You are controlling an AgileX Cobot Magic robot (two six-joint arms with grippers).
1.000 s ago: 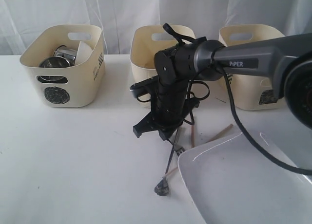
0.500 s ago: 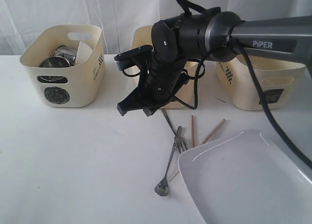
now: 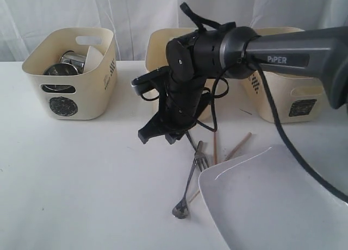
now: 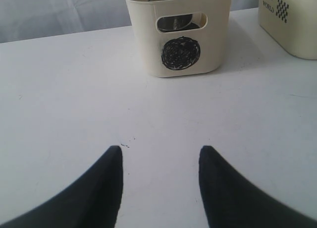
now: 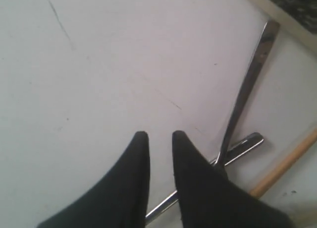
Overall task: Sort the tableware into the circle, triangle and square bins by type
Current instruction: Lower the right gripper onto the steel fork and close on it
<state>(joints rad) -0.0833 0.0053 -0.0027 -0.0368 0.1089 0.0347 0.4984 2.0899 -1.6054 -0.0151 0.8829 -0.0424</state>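
R arm (image 3: 272, 57) hides mid bin (image 3: 157, 51) — fork (image 3: 200, 162), spoon (image 3: 182, 209) by plate (image 3: 272, 206).

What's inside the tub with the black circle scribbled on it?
A steel mug, a steel bowl and a small white bowl show over the rim of the circle tub. Its wall hides their lower parts and anything beneath them.

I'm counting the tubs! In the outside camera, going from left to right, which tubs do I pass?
circle bin → middle bin, its mark hidden → square bin
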